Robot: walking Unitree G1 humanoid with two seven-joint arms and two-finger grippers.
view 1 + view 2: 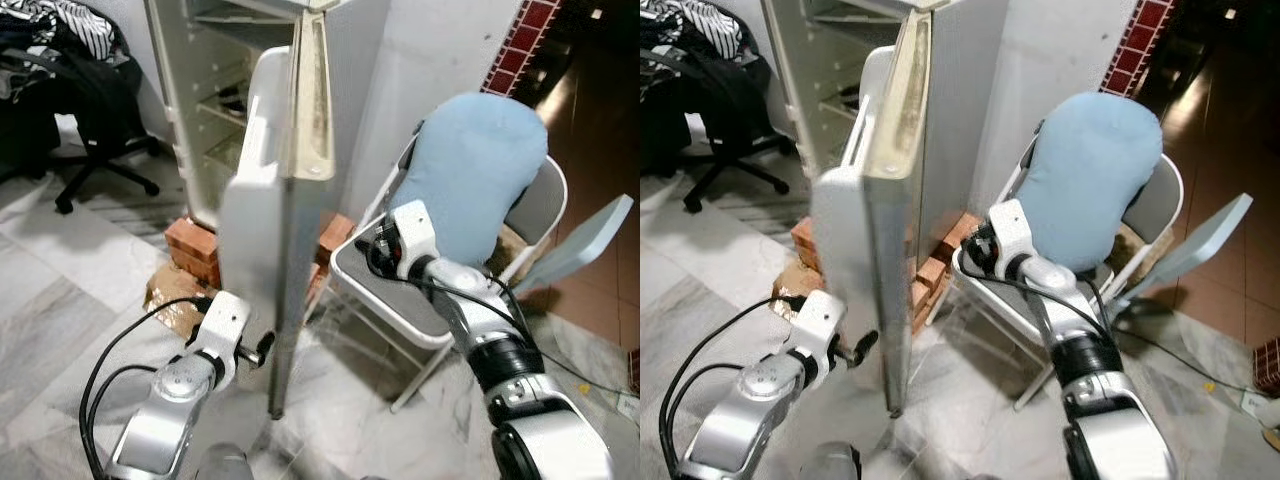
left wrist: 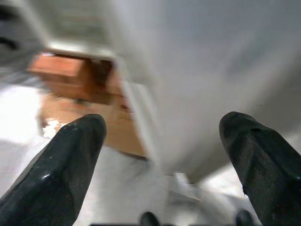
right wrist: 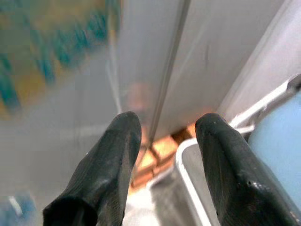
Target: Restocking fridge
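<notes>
The left claw (image 1: pixel 262 350) hung low beside the bottom of the open fridge door (image 1: pixel 275 200), its two black fingers (image 2: pixel 70 160) spread apart and holding nothing, close to the door's inner face. The right claw (image 3: pixel 164 136) reached from over the folding chair (image 1: pixel 400 300) toward the door's outer side, its fingers parted too and empty. The door stood edge-on between the two arms. Behind it the fridge (image 1: pixel 215 90) stood open with bare-looking shelves, raised on red bricks (image 1: pixel 195 245). A pale blue cushion (image 1: pixel 470 170) leaned against the chair's back. An office chair (image 1: pixel 80 110) piled with clothes stood well apart on the marble floor (image 1: pixel 60 290).
</notes>
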